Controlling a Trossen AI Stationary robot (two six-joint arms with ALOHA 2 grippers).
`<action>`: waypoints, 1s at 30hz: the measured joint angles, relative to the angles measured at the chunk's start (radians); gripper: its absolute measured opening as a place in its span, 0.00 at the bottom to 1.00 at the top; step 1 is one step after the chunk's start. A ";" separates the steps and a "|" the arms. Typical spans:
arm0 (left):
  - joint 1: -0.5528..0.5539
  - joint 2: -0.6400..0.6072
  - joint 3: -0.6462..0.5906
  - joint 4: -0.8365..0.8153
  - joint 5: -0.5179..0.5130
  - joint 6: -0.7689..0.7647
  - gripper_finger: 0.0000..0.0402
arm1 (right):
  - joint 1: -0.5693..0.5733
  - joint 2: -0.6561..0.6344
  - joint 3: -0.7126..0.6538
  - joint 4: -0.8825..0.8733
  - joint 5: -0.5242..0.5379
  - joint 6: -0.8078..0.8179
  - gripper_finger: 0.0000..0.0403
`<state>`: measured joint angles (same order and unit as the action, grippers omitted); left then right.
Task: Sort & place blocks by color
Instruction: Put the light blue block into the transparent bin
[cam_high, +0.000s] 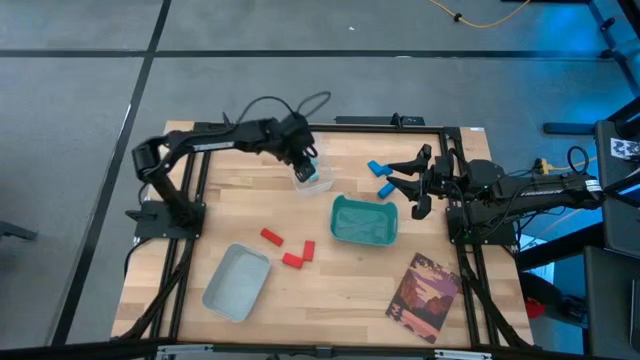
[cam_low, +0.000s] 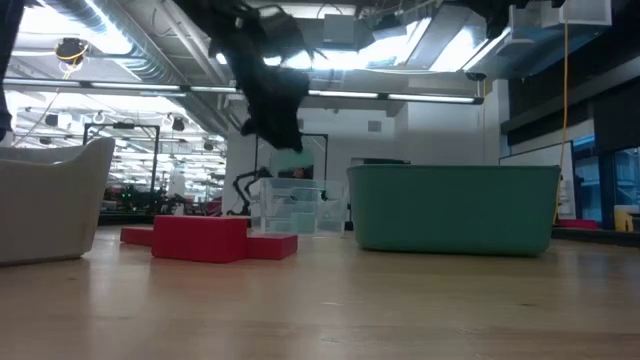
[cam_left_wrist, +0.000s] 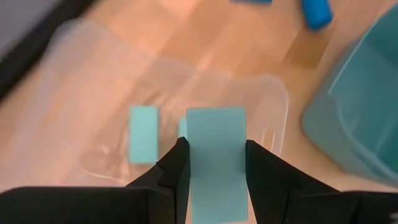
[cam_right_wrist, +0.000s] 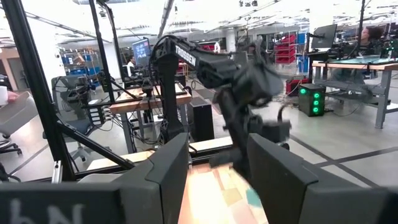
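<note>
Left arm reaches from its base at the table's left edge across toward the far middle, elbow bent, wrist pointed down. Left gripper (cam_high: 304, 166) hangs over a clear box (cam_high: 312, 178) near the far edge, fingers (cam_left_wrist: 176, 169) clamped on a cyan block (cam_left_wrist: 216, 160) held upright between them. In the left wrist view two more cyan blocks already lie inside the clear box, one (cam_left_wrist: 143, 133) in plain sight, the other (cam_left_wrist: 182, 127) mostly hidden behind the held one. Low view shows the gripper (cam_low: 287, 146) just above the box (cam_low: 287, 207), held block barely visible.

Right arm is held high along the table's right side, stretched toward the middle, parallel to the tabletop. Right gripper (cam_high: 418, 180) is held high above the blue blocks (cam_high: 380, 178), fingers (cam_right_wrist: 166, 174) spread apart, nothing between them. It does not touch the blocks.

Blue blocks: three seen, just beyond the teal bin (cam_high: 364, 221), between the clear box and the right gripper; two (cam_left_wrist: 318, 12) also show in the left wrist view. Red blocks (cam_high: 290, 248): three loose on the wood, between the grey tray (cam_high: 237, 282) and the teal bin, two of them touching. In the low view the red blocks (cam_low: 208, 238) sit in front of the clear box. A picture card (cam_high: 424, 297) lies at the near right corner.
</note>
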<state>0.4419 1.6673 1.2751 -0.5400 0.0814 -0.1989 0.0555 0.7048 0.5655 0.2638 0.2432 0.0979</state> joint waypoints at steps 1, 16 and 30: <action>-0.007 0.016 0.000 0.000 0.000 0.005 0.28 | 0.000 0.000 0.000 0.000 0.000 0.000 0.42; -0.073 0.153 0.000 -0.003 0.011 0.063 0.28 | 0.000 0.000 0.000 -0.001 0.000 -0.001 0.42; -0.071 0.180 0.000 0.001 -0.055 0.091 0.28 | 0.000 0.000 0.000 0.000 0.000 0.002 0.42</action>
<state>0.3706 1.8477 1.2755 -0.5388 0.0261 -0.1082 0.0555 0.7048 0.5655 0.2634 0.2434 0.0998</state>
